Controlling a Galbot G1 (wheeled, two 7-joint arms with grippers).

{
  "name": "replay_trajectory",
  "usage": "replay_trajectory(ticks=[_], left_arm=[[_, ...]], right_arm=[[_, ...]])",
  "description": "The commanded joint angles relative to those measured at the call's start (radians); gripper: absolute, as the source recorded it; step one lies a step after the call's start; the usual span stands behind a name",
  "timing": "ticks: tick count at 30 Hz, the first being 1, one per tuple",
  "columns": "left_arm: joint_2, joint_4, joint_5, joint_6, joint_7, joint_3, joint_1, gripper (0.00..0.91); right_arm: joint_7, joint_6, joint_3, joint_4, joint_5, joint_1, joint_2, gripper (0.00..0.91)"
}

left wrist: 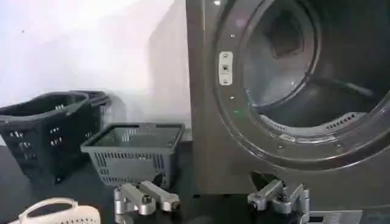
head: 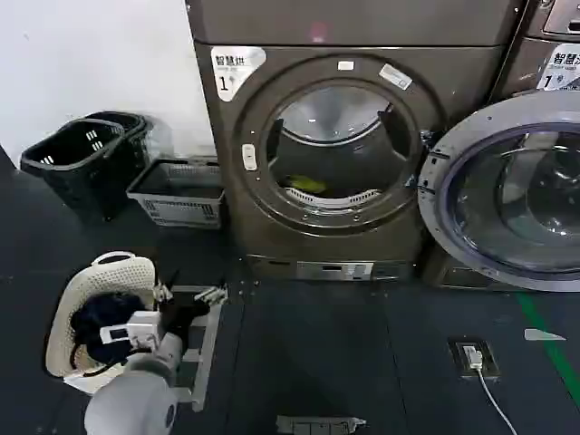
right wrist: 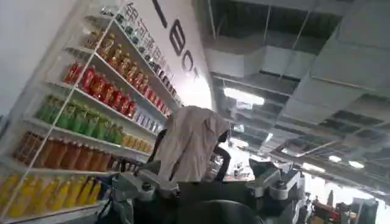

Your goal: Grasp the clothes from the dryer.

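Observation:
The dryer (head: 326, 145) stands ahead, a dark bronze-grey machine with a white sticker numbered 1. Its round door (head: 507, 190) is swung open to the right. The clothes (head: 306, 184), a small yellow-green piece, lie on the floor of the steel drum, left of centre. My left gripper (head: 188, 293) hangs low near the floor, in front of and left of the dryer, well below the port. It is open with nothing between its fingers (left wrist: 146, 198). In the left wrist view the left gripper (left wrist: 210, 201) faces the dryer (left wrist: 207, 122). My right gripper (right wrist: 207, 189) is open and empty, pointing up toward shelves and ceiling.
A white basket (head: 68, 308) holding a dark garment bundle sits on the floor beside my left arm. A grey basket (head: 181, 190) and black baskets (head: 82, 159) stand left of the dryer by the wall. A second machine (head: 553, 54) is at the right.

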Motion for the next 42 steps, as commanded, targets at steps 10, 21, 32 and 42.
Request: replay_trajectory(ticks=[10, 21, 32, 42], left_arm=[[0.000, -0.013, -0.002, 0.049, 0.001, -0.003, 0.013, 0.907], [-0.003, -0.014, 0.000, 0.049, 0.000, 0.001, 0.019, 0.907], [-0.008, -0.014, -0.005, 0.049, -0.015, -0.004, 0.022, 0.907], [-0.007, -0.019, -0.009, 0.049, -0.010, 0.006, 0.026, 0.907]], right_arm=[[-0.011, 0.058, -0.012, -0.009, 0.067, 0.006, 0.009, 0.907], [0.010, 0.040, -0.011, -0.020, 0.088, 0.012, 0.006, 0.907], [0.017, 0.038, -0.015, -0.021, 0.087, 0.021, 0.015, 0.907], [0.019, 0.040, -0.013, -0.033, 0.088, 0.021, 0.016, 0.907]])
